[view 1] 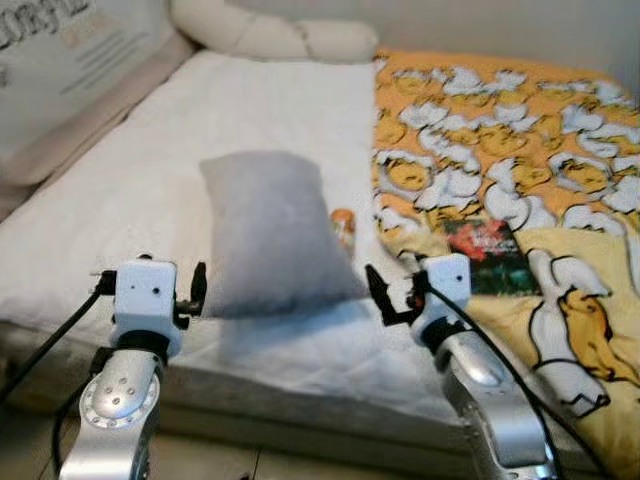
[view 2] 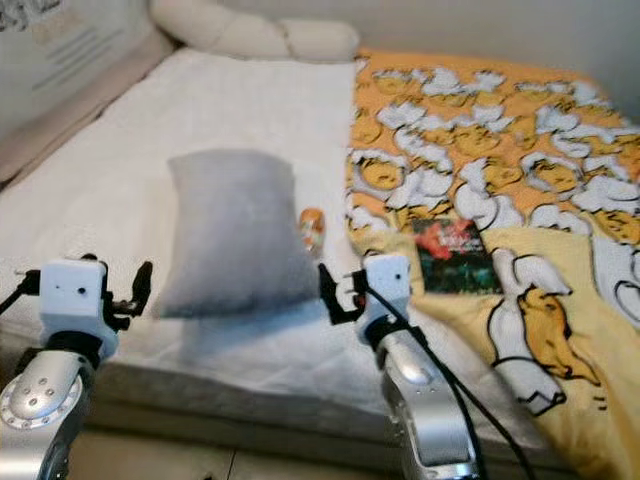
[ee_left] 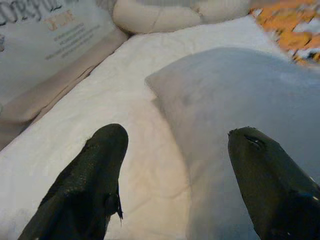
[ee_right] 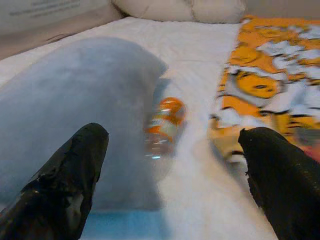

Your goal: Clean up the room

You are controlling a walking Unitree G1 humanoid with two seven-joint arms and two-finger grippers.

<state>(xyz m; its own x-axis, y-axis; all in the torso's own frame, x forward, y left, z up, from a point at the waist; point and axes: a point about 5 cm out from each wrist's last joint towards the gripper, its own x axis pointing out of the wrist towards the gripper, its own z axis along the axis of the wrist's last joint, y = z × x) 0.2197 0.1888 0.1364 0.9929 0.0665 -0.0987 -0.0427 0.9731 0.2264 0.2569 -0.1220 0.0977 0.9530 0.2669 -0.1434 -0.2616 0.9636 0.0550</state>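
Left eye view: headboard lettering (view 1: 40, 25) too blurred to read.

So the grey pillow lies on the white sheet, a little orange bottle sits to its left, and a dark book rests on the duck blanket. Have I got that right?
Not quite. The orange bottle sits to the right of the grey pillow, between it and the duck blanket, as the left eye view shows. The pillow does lie on the white sheet, and the dark book rests on the blanket.
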